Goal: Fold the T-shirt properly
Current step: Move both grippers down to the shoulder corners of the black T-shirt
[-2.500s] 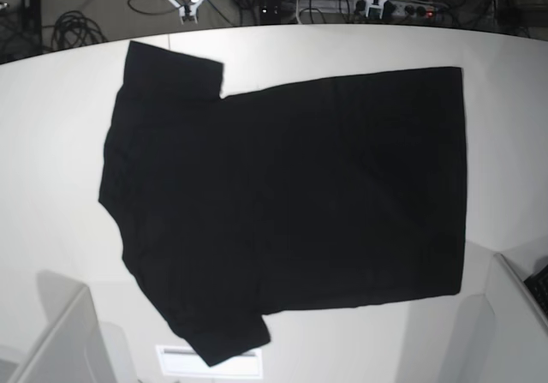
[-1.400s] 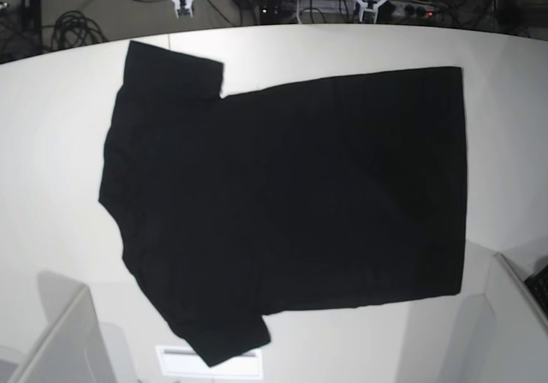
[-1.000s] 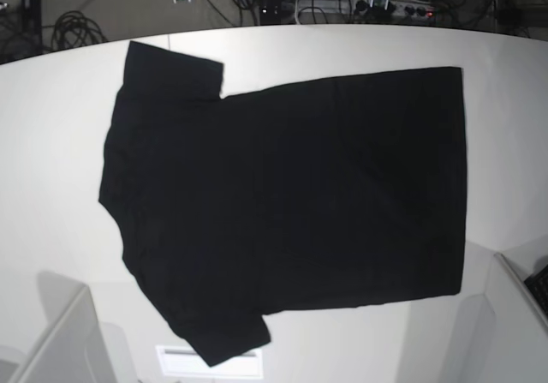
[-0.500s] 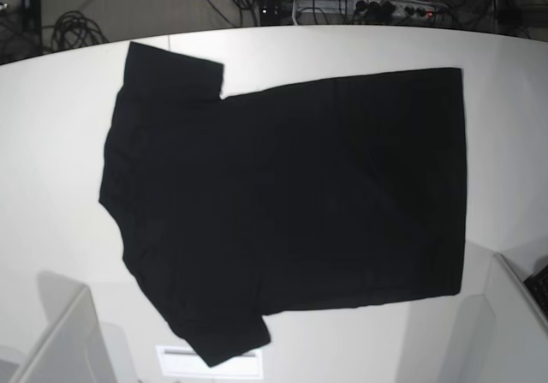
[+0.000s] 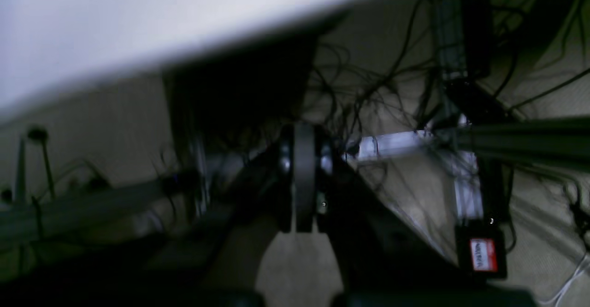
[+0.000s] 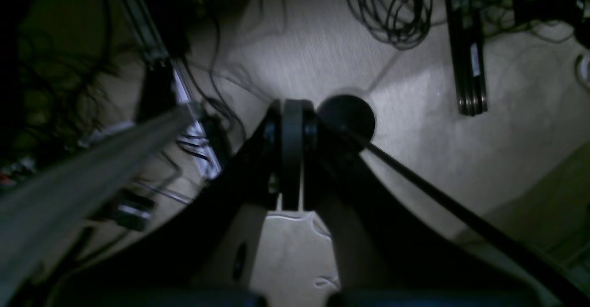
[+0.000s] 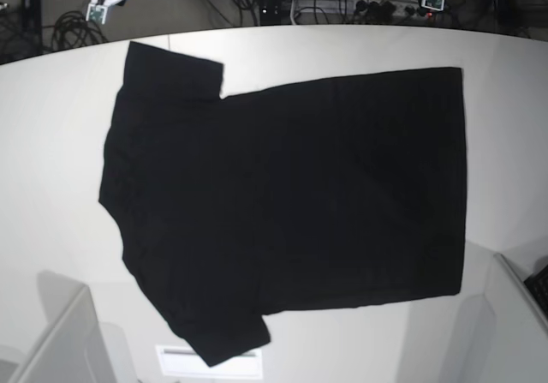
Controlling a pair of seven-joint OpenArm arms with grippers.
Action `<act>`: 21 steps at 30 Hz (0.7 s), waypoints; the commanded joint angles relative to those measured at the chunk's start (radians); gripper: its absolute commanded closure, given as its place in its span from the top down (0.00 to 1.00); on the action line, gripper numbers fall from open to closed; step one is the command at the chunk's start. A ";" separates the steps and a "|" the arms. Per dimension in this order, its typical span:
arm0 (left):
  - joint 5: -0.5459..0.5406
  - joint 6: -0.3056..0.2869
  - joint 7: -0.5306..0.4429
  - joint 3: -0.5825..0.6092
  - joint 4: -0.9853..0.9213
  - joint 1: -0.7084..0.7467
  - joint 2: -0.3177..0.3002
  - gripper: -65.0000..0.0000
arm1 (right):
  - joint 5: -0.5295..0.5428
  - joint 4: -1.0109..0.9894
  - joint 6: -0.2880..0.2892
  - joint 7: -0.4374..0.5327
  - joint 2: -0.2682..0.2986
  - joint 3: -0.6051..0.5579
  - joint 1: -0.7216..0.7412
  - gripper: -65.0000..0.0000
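The white table (image 7: 51, 160) carries the black T-shirt (image 7: 291, 194), spread flat with its plain side up (sleeves toward the base view's left, hem toward its right). Beyond the table's far edge, the right gripper (image 6: 292, 159) and the left gripper (image 5: 303, 182) hang over the cable-strewn floor (image 6: 415, 127), each with its jaws pressed together on nothing, well apart from the cloth.
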 commanded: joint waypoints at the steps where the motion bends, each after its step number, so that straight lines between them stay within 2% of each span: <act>1: -0.022 0.004 -0.018 0.005 0.047 0.037 -0.007 0.00 | 0.006 0.050 -0.004 0.007 0.007 0.018 -0.015 0.00; 6: -0.083 0.004 -0.026 0.002 0.197 0.126 -0.051 0.00 | 0.012 0.197 -0.004 -0.053 0.007 0.032 -0.011 0.00; 14: -0.092 0.004 -0.027 0.000 0.266 0.144 -0.051 0.00 | 0.016 0.266 0.001 -0.059 0.007 0.023 0.069 0.00; 16: -0.094 0.004 -0.023 0.000 0.266 0.127 -0.051 0.00 | 0.072 0.272 0.036 -0.081 0.007 0.023 0.089 0.00; 19: -0.102 0.004 -0.018 -0.002 0.261 0.090 -0.050 0.00 | 0.205 0.281 0.136 -0.145 0.016 0.032 0.132 0.00; 20: -0.125 0.004 -0.018 -0.008 0.261 0.084 -0.050 0.00 | 0.245 0.281 0.173 -0.176 0.021 0.032 0.147 0.03; 21: -0.166 0.004 -0.018 -0.032 0.261 0.083 -0.050 0.00 | 0.283 0.281 0.208 -0.211 0.032 0.037 0.169 0.17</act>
